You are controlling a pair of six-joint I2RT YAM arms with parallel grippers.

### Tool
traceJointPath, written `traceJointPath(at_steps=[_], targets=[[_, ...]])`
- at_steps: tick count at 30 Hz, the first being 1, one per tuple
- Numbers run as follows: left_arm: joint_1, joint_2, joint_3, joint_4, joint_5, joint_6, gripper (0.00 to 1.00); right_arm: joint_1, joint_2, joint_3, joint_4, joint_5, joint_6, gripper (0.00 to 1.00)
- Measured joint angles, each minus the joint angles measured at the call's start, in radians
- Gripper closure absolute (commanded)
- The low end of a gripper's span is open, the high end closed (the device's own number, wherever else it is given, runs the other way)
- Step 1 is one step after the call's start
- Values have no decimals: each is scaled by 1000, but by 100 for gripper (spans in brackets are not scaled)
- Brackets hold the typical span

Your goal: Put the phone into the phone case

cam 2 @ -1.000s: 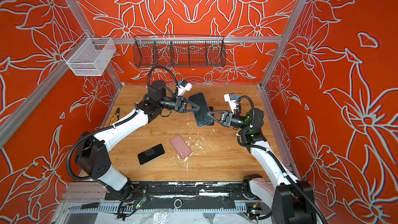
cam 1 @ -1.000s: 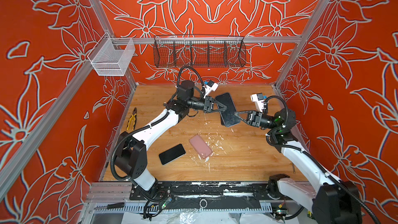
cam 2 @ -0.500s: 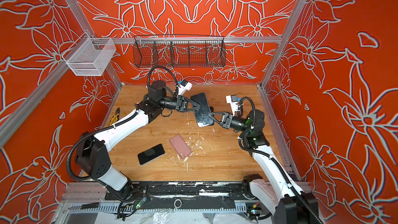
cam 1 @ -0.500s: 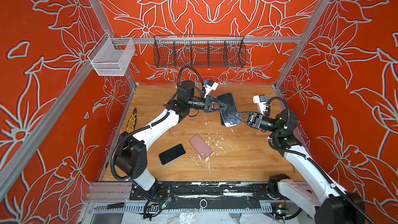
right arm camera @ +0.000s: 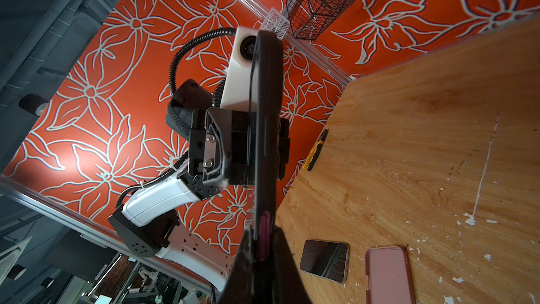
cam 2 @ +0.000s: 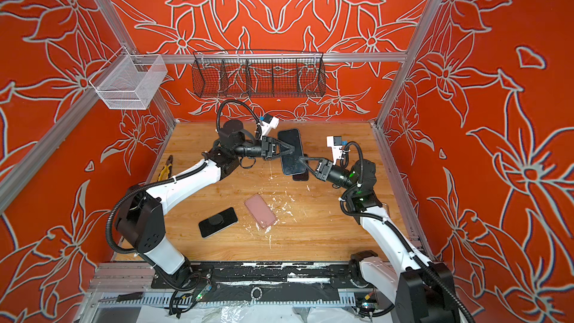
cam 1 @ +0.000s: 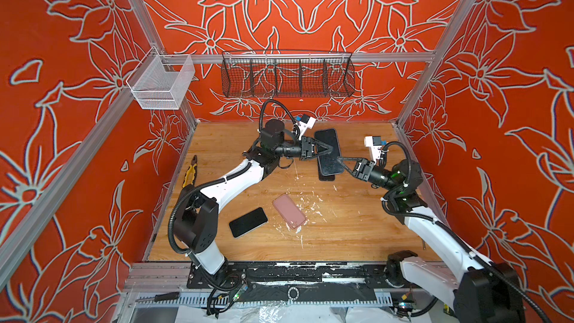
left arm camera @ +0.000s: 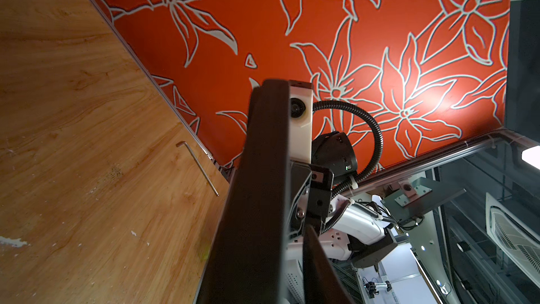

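Both top views show the phone (cam 1: 327, 138) (cam 2: 290, 141) raised over the desk (cam 1: 341, 237), left jaws at its long edge, gap indeterminate, right jaws clamped on its near right corner; left wrist view, then right, shows the phone (left arm camera: 257, 185) (right arm camera: 267, 141) edge-on.

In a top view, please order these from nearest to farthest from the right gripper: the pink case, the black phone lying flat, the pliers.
From the right gripper:
1. pink case, mid-table.
2. black phone, left of the case.
3. pliers, by the left wall.
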Motion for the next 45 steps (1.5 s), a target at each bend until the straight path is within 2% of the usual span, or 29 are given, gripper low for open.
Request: traceJointPath(at_steps=[5, 10, 11, 12, 13, 15, 20, 24, 30, 39, 45], targets=[[-13, 10, -4, 34, -31, -15, 99, 2, 4, -2, 28, 29, 25, 100], [-13, 10, -12, 45, -45, -20, 100, 2, 10, -2, 35, 35, 34, 100], [-13, 10, -12, 45, -46, -21, 100, 2, 9, -2, 35, 35, 34, 94], [-13, 10, -13, 48, -45, -22, 100, 2, 7, -2, 34, 35, 34, 81], [-13, 10, -13, 52, -45, -25, 100, 2, 5, -2, 32, 36, 34, 73], [-16, 10, -16, 68, -43, -42, 100, 2, -3, -2, 12, 50, 27, 63], [-18, 9, -27, 106, -25, -69, 100, -3, -45, -8, -68, 70, 3, 45], [-17, 6, -30, 121, -11, -75, 100, -8, -105, -14, -150, 80, -20, 39], [-16, 4, -29, 133, -2, -79, 100, -8, -123, -28, -158, 71, -18, 39], [-10, 4, -29, 125, -5, -84, 100, -8, -35, -64, 96, 1, 107, 63], [-10, 4, -29, 119, -16, -81, 100, -7, -10, -91, 217, -24, 179, 67]])
